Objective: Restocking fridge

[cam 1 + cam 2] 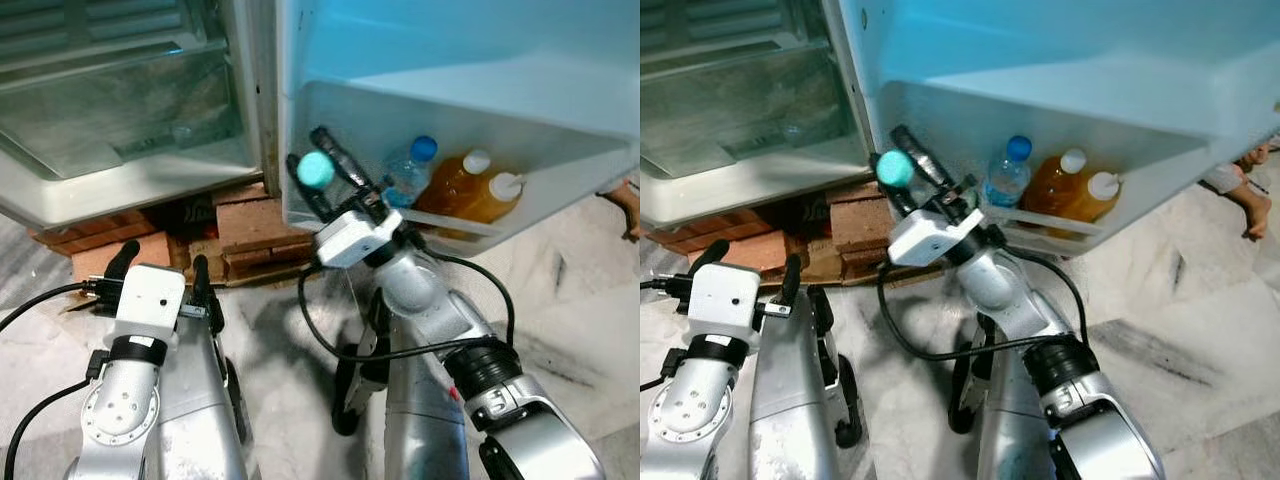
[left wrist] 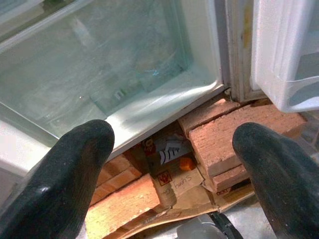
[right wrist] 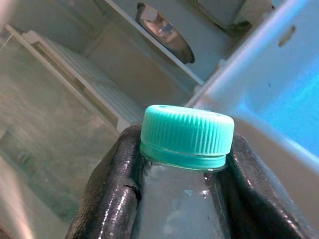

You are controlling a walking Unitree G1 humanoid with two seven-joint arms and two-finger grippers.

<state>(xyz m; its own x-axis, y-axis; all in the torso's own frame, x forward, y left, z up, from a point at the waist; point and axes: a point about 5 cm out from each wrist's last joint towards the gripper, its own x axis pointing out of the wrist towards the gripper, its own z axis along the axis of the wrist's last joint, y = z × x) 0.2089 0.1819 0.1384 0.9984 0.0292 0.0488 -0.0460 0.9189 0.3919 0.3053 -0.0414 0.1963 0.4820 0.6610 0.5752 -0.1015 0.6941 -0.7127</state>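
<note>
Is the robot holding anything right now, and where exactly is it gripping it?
Yes. The right claw holds a clear bottle with a teal cap, pinched at the neck just below the cap. The left claw is open and holds nothing.

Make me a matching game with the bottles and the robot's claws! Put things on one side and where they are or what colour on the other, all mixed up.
Things:
1. Bottle held by the right gripper
2. Water bottle in the door shelf
3. Two juice bottles
4. Left gripper

Matches:
A. White caps, orange inside
B. Open, holding nothing, in front of the bricks under the fridge
C. Green cap
D. Blue cap

Pairs: 1-C, 2-D, 3-A, 4-B
</note>
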